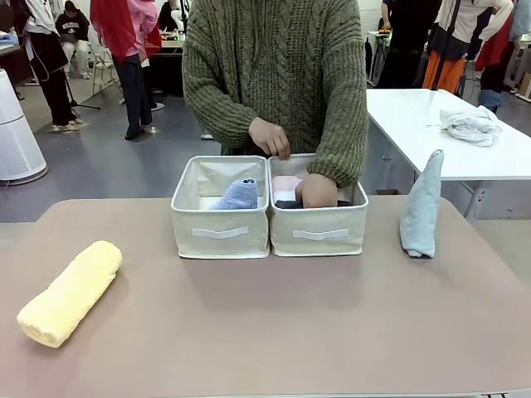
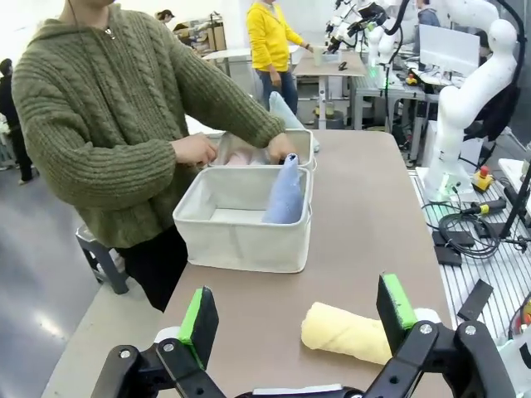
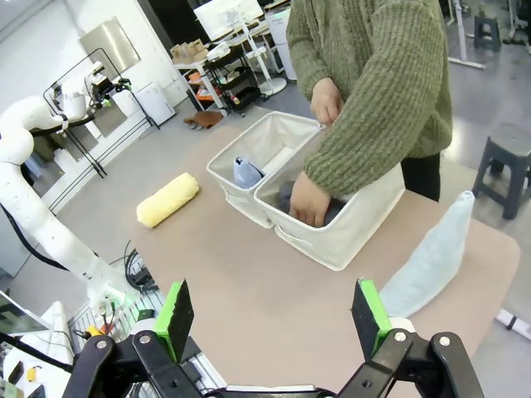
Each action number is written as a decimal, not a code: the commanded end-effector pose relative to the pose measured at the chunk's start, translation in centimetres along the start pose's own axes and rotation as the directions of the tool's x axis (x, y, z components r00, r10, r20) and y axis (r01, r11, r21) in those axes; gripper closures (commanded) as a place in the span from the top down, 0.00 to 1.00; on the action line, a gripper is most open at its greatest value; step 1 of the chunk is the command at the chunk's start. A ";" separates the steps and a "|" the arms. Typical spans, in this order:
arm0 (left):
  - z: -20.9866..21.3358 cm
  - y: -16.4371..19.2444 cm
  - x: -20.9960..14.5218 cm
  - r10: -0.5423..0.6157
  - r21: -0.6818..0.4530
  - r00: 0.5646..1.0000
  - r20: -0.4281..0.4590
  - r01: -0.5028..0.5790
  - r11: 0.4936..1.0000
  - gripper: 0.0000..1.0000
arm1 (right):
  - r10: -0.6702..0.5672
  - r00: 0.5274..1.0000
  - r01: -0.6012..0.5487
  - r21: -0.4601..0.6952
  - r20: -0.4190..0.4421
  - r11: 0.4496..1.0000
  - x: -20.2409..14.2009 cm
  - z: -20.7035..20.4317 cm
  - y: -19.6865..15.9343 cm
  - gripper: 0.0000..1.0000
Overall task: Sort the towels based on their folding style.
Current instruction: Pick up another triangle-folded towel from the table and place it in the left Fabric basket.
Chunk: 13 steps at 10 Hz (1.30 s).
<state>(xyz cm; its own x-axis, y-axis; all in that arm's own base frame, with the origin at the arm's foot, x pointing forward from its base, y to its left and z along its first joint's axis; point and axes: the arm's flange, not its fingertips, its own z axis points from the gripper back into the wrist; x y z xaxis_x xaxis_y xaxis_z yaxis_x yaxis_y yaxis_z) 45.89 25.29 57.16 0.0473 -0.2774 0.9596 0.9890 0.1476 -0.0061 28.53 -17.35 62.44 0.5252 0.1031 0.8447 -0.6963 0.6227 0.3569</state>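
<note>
A hand [image 1: 318, 191] presses rolls [image 1: 285, 184] into a bin [image 1: 319, 237], the left gripper [image 2: 297, 313] and right gripper [image 3: 272, 312] hang wide open and empty, and the yellow roll [image 1: 70, 292] probably needs grabbing next.

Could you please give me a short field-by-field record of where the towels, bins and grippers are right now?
Yellow roll: lying on the table, robot's left side, outside the bins
Left bin: holds the lavender-blue cone
Right bin: holds the pink roll and a dark towel; the person's hand is inside it
Pale grey-blue cone: upright on the table, right of the bins
Left gripper: open, empty
Right gripper: open, empty
</note>
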 end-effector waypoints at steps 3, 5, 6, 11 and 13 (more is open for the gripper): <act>0.0 0.0 0.0 0.000 0.000 1.000 0.000 0.000 1.000 1.00 | 0.014 0.999 -0.015 0.019 0.030 1.000 -0.1 -0.2 -0.1 1.00; 0.0 0.0 0.0 0.000 0.000 1.000 0.000 0.000 1.000 1.00 | 0.014 0.999 -0.015 0.019 0.030 1.000 -0.1 -0.2 -0.1 1.00; 0.0 0.0 0.0 0.000 0.000 1.000 0.000 0.000 1.000 1.00 | 0.000 1.000 0.000 0.000 0.000 1.000 0.0 0.0 0.0 1.00; 0.0 0.0 0.0 0.000 0.000 1.000 0.000 0.000 1.000 1.00 | -0.298 0.890 0.044 -0.585 -0.346 0.810 5.3 -12.0 0.4 1.00; 0.0 0.0 0.0 0.000 0.000 1.000 0.000 0.000 1.000 1.00 | -0.405 0.864 0.080 -0.712 -0.300 0.698 6.1 -15.8 -2.9 1.00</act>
<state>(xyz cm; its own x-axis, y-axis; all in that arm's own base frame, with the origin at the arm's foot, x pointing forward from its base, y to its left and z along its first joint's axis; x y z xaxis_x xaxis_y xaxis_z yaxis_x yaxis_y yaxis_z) 46.17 25.41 57.24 0.0448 -0.2774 0.9597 0.9906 0.1363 -0.0068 39.34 -5.58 60.90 0.8353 0.1580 0.5266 -0.1833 0.9831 -0.0043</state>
